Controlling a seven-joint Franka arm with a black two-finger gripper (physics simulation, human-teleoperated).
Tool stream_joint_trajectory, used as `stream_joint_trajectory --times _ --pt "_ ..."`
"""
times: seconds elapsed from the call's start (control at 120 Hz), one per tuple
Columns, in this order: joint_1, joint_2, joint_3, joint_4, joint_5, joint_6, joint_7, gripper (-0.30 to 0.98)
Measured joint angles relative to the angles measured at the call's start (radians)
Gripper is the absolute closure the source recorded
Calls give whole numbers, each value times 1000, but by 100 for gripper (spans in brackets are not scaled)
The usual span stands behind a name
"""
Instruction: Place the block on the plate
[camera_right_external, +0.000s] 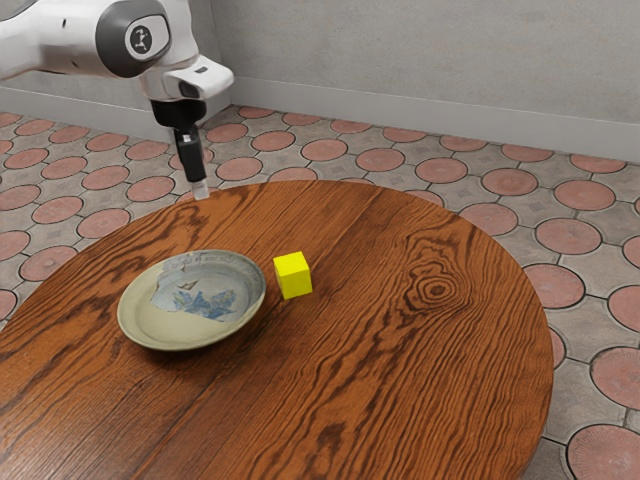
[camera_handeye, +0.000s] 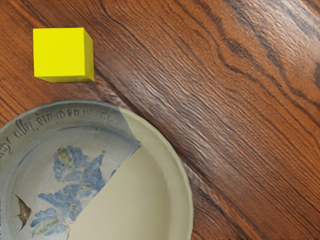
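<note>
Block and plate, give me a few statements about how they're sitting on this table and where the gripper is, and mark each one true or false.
1. The block is yellow. True.
2. The plate has blue decoration on part of it. True.
3. The block rests on the plate. False: it rests on the table, beside the plate.
4. A gap of bare wood separates block and plate. True.
5. The gripper is holding the block. False: it is well away from the block, with nothing of it touching.

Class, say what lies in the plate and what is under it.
The plate's inside shows painted flowers and lettering; the block sits beside it. Under the plate is the table; what it covers cannot be seen.
</note>
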Motion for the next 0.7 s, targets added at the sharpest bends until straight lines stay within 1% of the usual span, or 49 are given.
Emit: stream_joint_trajectory --times 0.35,0.4,0.517,0.7 --pt "-5 18 1 2 0 1 75 0" --pt "-7 61 1 45 1 0 83 0" --pt "-15 204 1 178 1 -4 99 0" --pt "-28 304 9 211 -9 44 113 0"
